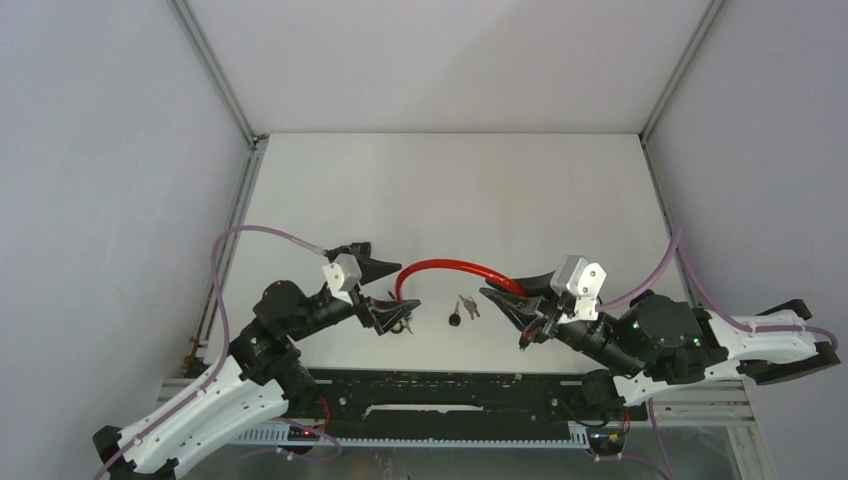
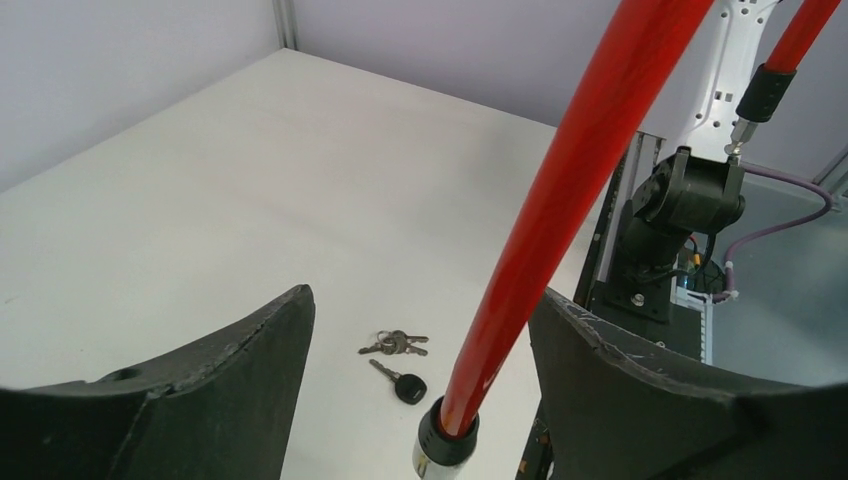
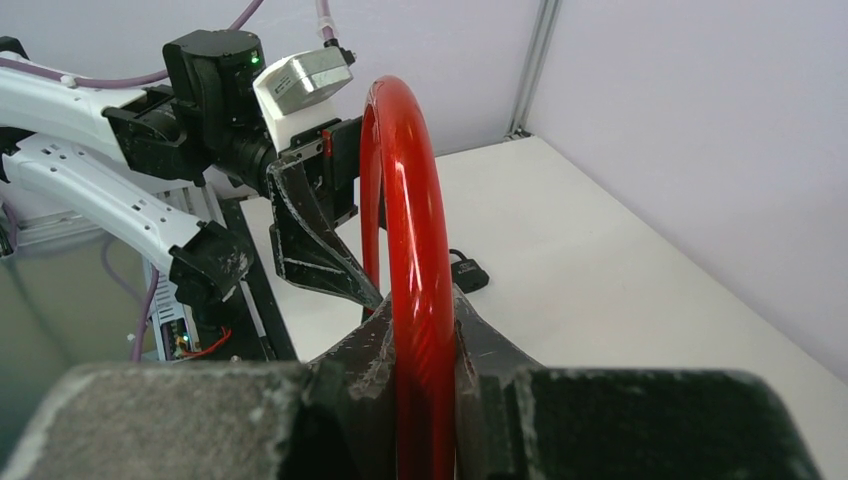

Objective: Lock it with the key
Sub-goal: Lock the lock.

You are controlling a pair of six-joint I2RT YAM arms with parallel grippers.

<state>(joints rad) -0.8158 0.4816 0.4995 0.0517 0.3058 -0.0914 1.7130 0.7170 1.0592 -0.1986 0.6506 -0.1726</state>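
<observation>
The glossy red cable lock (image 1: 455, 264) arcs across mid-frame in the top view, clamped at its right by the closed right gripper (image 1: 508, 312), its black-collared left end untouched inside the wide-open left gripper (image 1: 400, 293), with the black-headed key (image 1: 455, 320) on the table (image 1: 450, 190) below the arc.

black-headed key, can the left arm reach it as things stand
Probably yes: the key lies uncovered just ahead of the open left gripper, though the end of the red cable stands between its jaws.

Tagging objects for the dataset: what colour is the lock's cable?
Glossy red. The cable shows best in the right wrist view.
</observation>
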